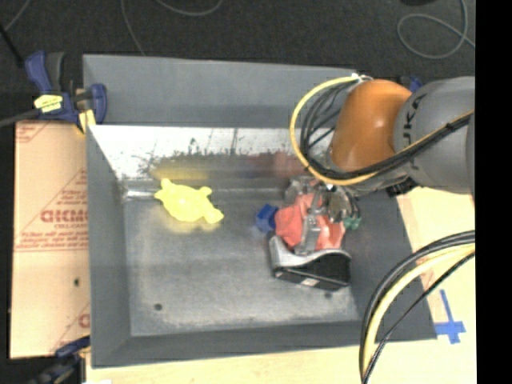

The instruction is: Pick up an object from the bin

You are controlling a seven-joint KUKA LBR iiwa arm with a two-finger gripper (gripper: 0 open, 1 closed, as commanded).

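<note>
The gripper (pixel 318 214) is low in the bin (pixel 108 294), right of the frame's centre, down on a red thing (pixel 292 224), lumpy in shape. A black thing (pixel 316 272) with a silver edge lies just below it, and a blue piece (pixel 266 217) sits just beside it on the left. Whether the gripper is released or clenched I cannot tell. A yellow toy (pixel 188 202) lies well apart, toward the upper left. This looks like the grasping step. Next it needs a sure hold on the red thing and a straight lift, clear of the black thing.
</note>
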